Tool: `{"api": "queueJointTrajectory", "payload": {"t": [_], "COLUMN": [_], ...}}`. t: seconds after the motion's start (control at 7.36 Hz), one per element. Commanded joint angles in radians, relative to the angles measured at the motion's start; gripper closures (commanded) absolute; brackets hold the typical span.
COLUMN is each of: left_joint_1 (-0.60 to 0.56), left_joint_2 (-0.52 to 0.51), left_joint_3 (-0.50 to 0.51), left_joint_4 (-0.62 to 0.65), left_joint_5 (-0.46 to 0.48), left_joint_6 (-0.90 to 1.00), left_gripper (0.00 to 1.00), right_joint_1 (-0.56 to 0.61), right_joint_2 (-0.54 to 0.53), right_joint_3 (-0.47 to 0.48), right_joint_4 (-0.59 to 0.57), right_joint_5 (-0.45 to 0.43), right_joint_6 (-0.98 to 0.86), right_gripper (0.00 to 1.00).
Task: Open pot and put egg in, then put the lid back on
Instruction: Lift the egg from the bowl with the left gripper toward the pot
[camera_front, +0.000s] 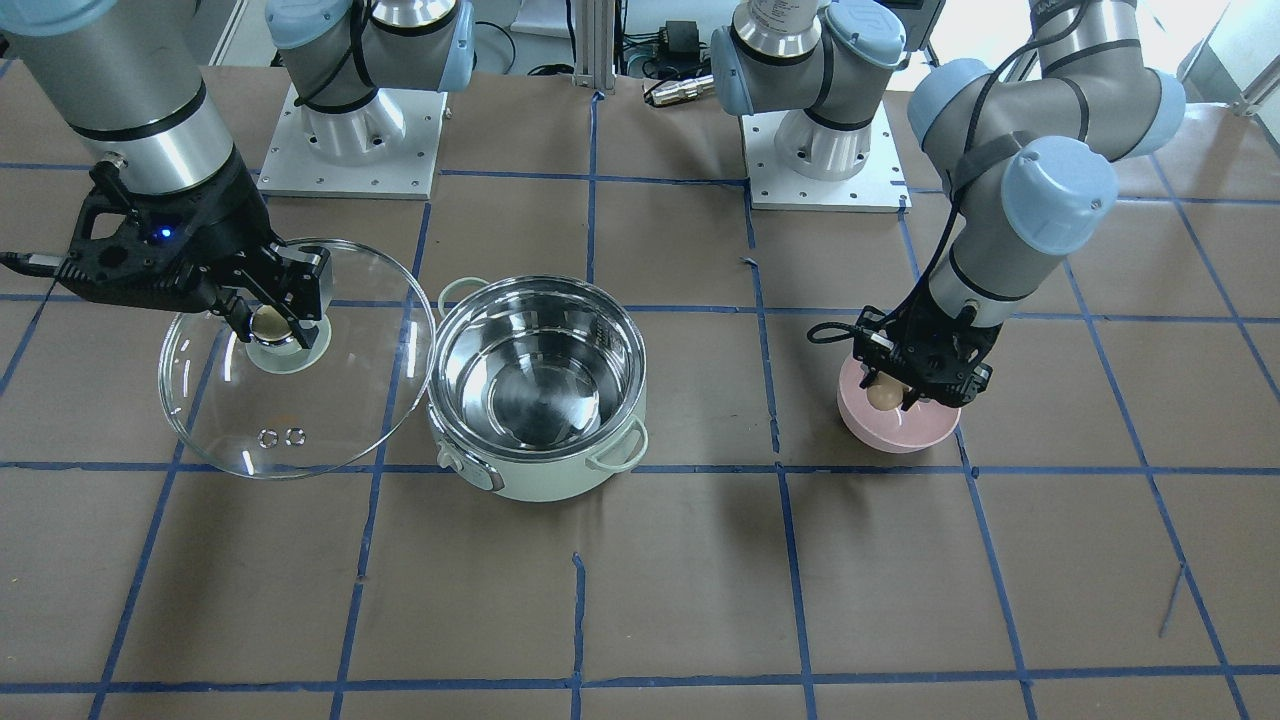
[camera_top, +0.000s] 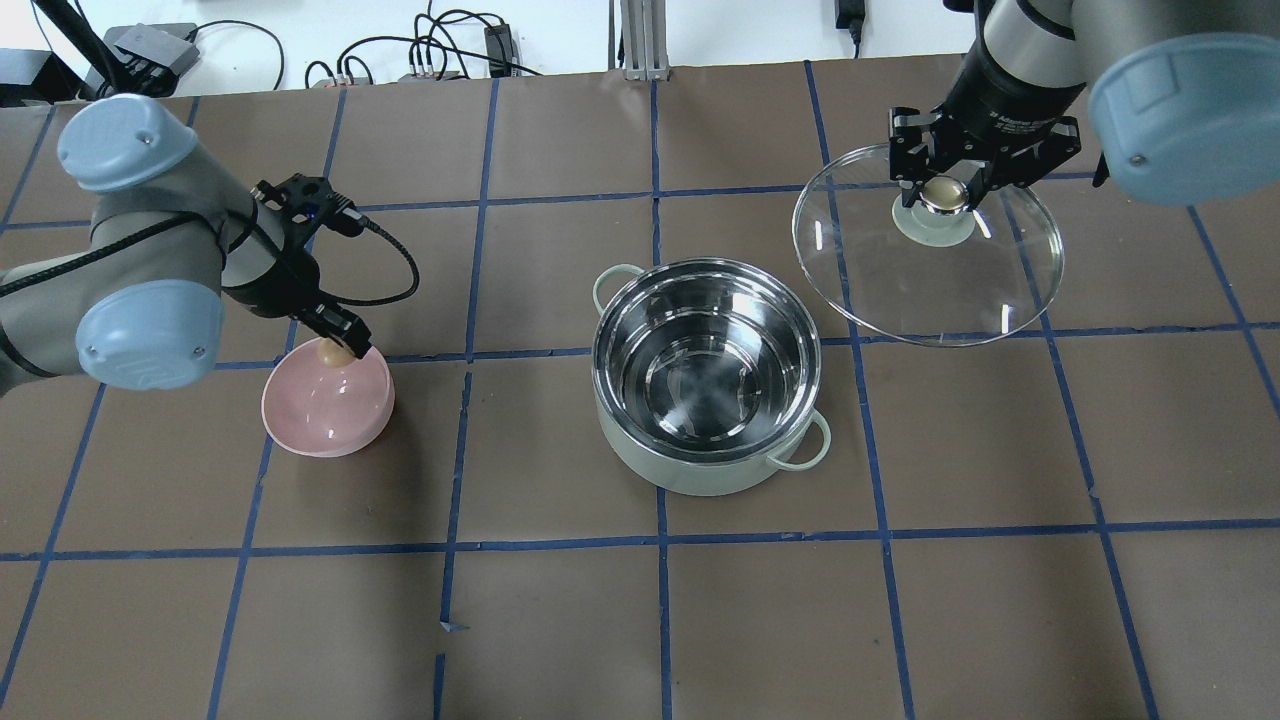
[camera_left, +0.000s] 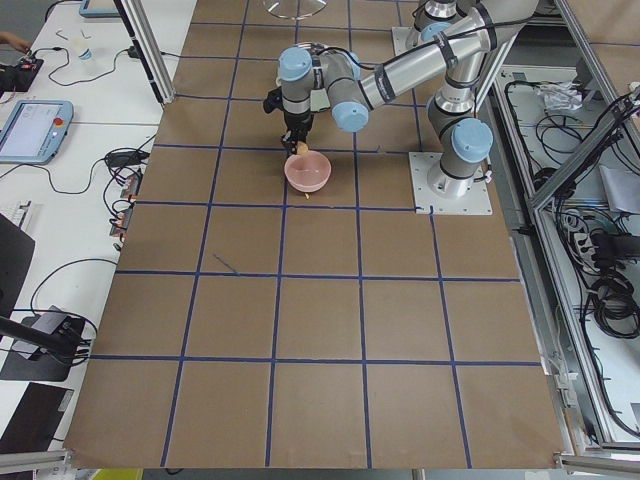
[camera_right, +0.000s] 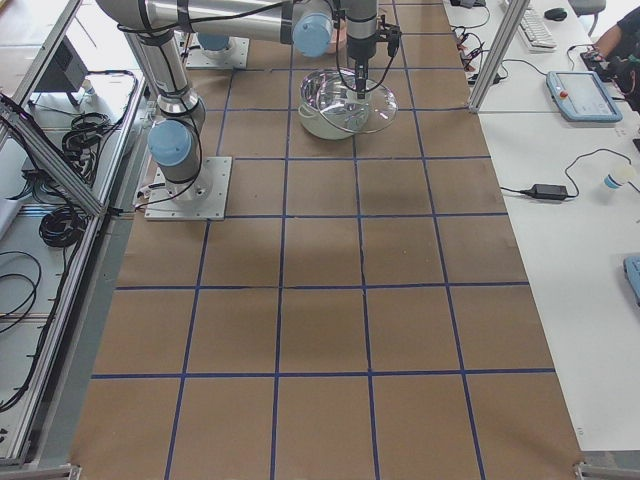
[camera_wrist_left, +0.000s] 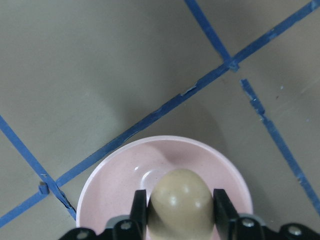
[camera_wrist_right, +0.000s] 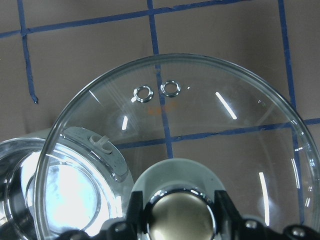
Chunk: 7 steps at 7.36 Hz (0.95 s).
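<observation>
The pot (camera_top: 705, 375) stands open at the table's middle, its steel inside empty; it also shows in the front view (camera_front: 540, 385). My right gripper (camera_top: 945, 195) is shut on the knob of the glass lid (camera_top: 925, 270) and holds it beside the pot, off to the pot's right; the lid also shows in the front view (camera_front: 300, 390) and the right wrist view (camera_wrist_right: 200, 125). My left gripper (camera_top: 338, 350) is shut on the tan egg (camera_wrist_left: 182, 205) just above the pink bowl (camera_top: 325, 405). The egg also shows in the front view (camera_front: 884, 396).
The pink bowl (camera_front: 897, 425) sits at the robot's left on brown paper with blue tape lines. The arm bases (camera_front: 350, 140) stand at the robot's side of the table. Cables lie beyond the table's far edge (camera_top: 420, 70).
</observation>
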Motion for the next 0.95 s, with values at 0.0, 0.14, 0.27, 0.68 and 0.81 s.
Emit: {"api": "queueJointTrajectory", "payload": {"t": [0.0, 0.14, 0.27, 0.68, 0.81], "left_joint_1": [-0.151, -0.199, -0.237, -0.415, -0.460], "left_joint_2": [-0.005, -0.011, -0.019, -0.085, -0.118], "left_joint_3": [0.099, 0.120, 0.139, 0.145, 0.145], "left_joint_4": [-0.035, -0.035, -0.026, 0.126, 0.185], "left_joint_5": [-0.001, -0.014, -0.084, -0.115, -0.131], "left_joint_6": [-0.239, -0.329, -0.462, -0.697, -0.769], "left_gripper": [0.82, 0.82, 0.81, 0.81, 0.81], "right_joint_1": [-0.011, -0.025, -0.039, -0.083, -0.111], "right_joint_2": [0.000, 0.000, 0.000, 0.000, 0.000], "right_joint_3": [0.001, 0.001, 0.001, 0.001, 0.001], "right_joint_4": [-0.001, -0.001, -0.001, -0.003, -0.003], "right_joint_5": [0.003, 0.004, 0.004, -0.002, 0.004], "right_joint_6": [-0.015, -0.033, -0.037, -0.064, -0.099], "right_gripper": [0.53, 0.53, 0.53, 0.53, 0.53]}}
